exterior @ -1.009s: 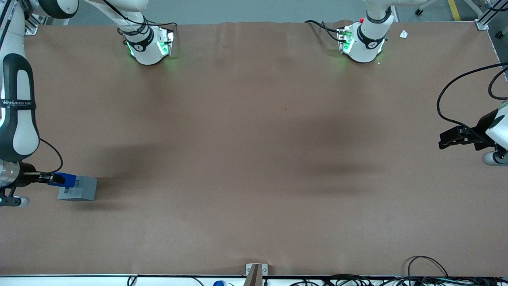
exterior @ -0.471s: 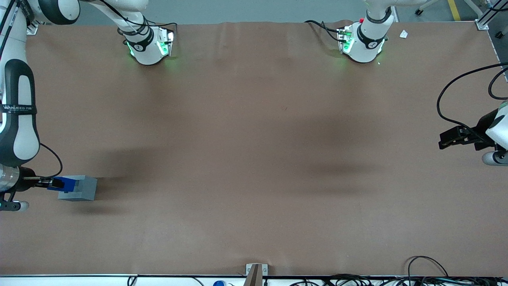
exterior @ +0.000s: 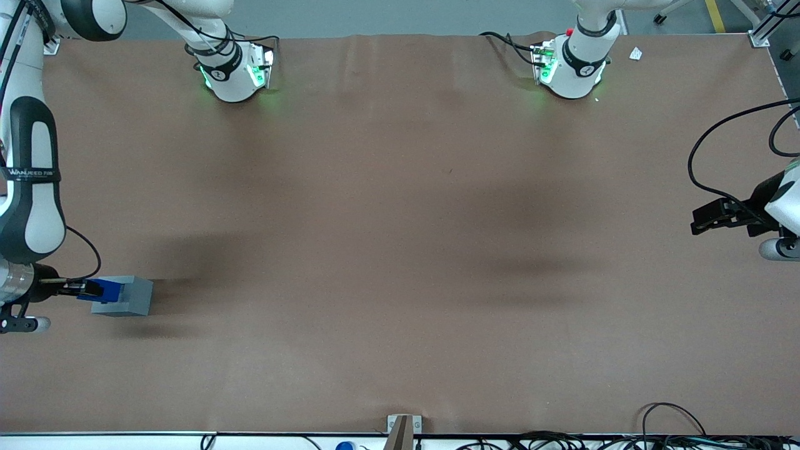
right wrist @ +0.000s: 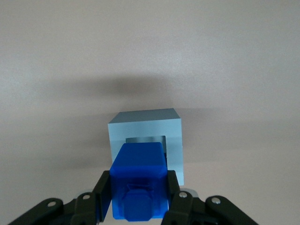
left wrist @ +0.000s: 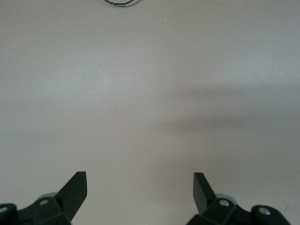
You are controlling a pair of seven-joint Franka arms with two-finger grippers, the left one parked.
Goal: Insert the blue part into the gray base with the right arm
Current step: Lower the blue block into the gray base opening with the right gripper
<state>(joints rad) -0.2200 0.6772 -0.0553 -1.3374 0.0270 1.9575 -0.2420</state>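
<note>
We have the blue part (right wrist: 138,180) clamped between the two fingers (right wrist: 104,194) of the tool (exterior: 75,289) on the right arm (exterior: 28,187), so the tool is closed on the part and not free. It sits low over the table (exterior: 400,250) at the working arm's end, with the gray base (exterior: 128,296) directly under it.

In the wrist view the blue part hangs over the nearer portion of the base, and the square recess (right wrist: 145,139) shows only as a thin strip past the part's leading edge. We judge the part is over the opening or partly in it, but we cannot tell how deep, and we cannot confirm that it is seated.

The main risk from here is misalignment. If the part's edges are not square with the recess walls, pressing down could jam a corner on the rim and wedge the part at a tilt. The base looks loose on the table, so a sideways push from the tool could slide or tip it instead of driving the part home. Letting go too early could leave the part perched on the rim, and it might topple off.
</note>
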